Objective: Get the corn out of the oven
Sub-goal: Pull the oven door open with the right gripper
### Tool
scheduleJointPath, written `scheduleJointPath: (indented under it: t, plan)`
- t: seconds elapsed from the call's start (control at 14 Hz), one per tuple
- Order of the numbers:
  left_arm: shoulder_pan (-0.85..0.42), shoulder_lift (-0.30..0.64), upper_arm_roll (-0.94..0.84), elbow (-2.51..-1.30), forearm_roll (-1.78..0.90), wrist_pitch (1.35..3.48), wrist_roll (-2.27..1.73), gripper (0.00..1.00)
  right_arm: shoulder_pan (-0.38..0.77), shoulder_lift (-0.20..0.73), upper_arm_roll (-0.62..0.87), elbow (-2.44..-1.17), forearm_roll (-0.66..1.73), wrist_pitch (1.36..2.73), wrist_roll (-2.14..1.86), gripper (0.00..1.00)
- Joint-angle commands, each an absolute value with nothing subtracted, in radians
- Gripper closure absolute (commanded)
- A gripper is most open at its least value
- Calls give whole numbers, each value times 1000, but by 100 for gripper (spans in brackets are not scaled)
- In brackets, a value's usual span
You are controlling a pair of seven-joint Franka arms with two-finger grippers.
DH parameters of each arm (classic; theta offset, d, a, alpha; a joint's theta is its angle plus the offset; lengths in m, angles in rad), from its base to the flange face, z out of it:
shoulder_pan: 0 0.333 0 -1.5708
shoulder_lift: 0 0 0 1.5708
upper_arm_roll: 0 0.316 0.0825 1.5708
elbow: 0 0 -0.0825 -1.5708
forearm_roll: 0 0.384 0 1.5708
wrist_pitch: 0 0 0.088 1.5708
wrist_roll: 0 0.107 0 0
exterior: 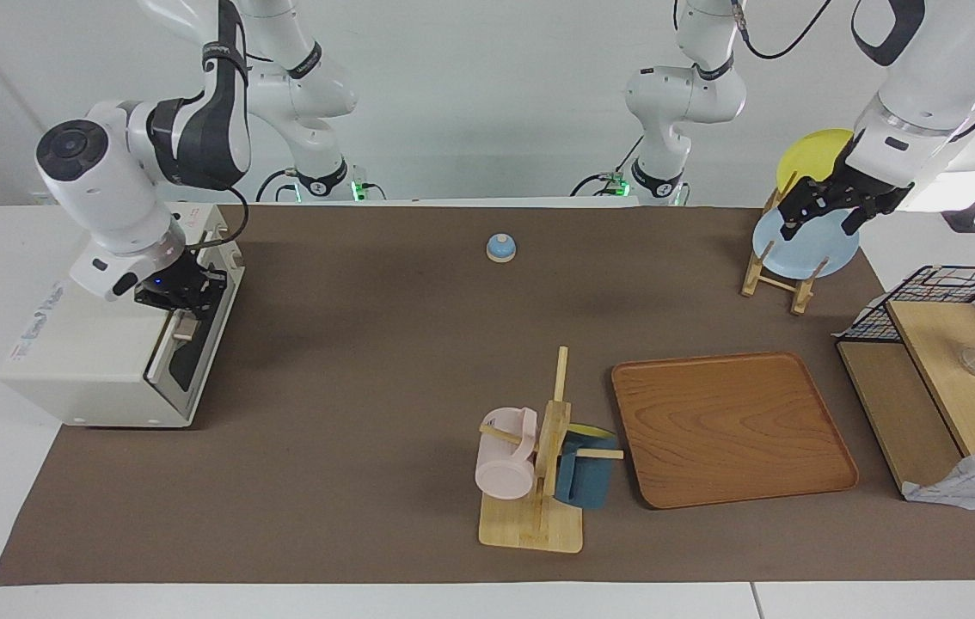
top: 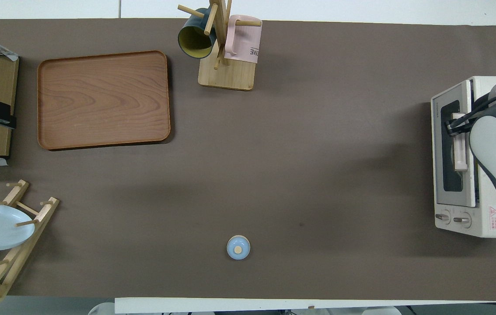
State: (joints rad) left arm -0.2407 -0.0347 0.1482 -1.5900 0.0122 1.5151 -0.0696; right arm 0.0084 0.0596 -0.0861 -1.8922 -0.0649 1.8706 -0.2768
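Right gripper (exterior: 182, 297) is seen at the toaster oven (exterior: 96, 361), at the right arm's end of the table; its fingers are shut and hooked behind the tan bar handle (top: 459, 146) near the handle's upper end. The dark glass door (top: 450, 153) is tipped slightly out from the oven's top edge. The corn cannot be made out; the oven interior is hidden by door and arm. Bare brown mat (exterior: 350, 361) lies open in front of the door. Left gripper (exterior: 823, 215) hangs high off to the side of the blue plate (exterior: 804, 245) in the wooden plate rack (exterior: 775, 275), fingers apart, waiting.
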Motion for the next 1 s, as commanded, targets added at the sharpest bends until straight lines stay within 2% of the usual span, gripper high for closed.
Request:
scheduleJointPath:
  t: [0.0, 0.93]
  plan:
    - [-238, -46, 149, -1608, 6, 1529, -78, 0, 41, 93, -86, -1944, -77, 1951, -217, 100]
    - [-238, -46, 149, -1608, 6, 1529, -78, 0, 123, 288, -81, -1959, -61, 2190, -110, 100]
